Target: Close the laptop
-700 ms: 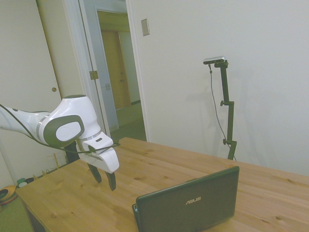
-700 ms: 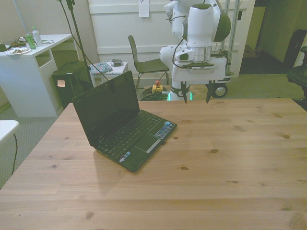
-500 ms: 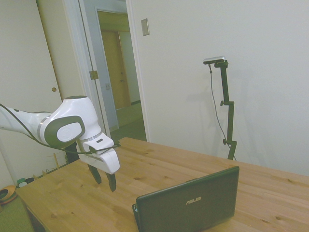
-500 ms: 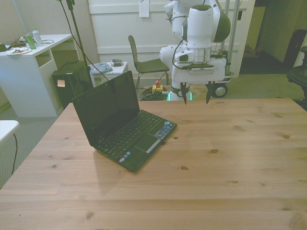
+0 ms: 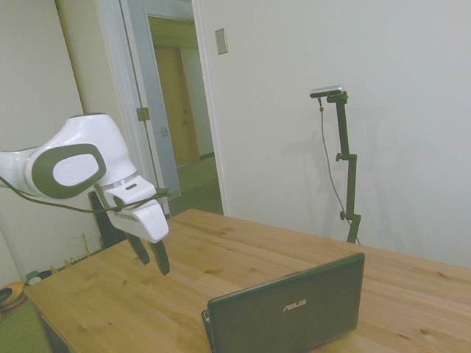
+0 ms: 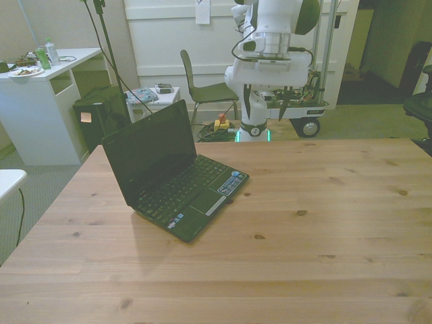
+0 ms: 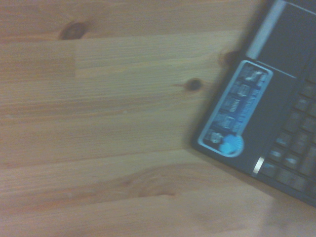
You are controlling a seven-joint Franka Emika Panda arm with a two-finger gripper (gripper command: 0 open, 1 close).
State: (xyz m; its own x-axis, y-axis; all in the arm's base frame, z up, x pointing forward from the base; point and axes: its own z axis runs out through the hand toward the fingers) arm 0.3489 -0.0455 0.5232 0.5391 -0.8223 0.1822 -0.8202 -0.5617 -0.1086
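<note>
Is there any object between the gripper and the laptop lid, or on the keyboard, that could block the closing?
Nothing visible: bare table lies between the gripper and the laptop, and its keyboard is clear.

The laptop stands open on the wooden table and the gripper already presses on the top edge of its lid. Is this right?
Not quite. The laptop does stand open on the wooden table, but the gripper touches nothing: the side view shows it hanging in the air, apart from the lid.

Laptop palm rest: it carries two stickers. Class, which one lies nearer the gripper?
The larger light-blue sticker, at the corner toward the front view's right; the smaller sticker sits at the opposite corner, farther from the gripper.
</note>
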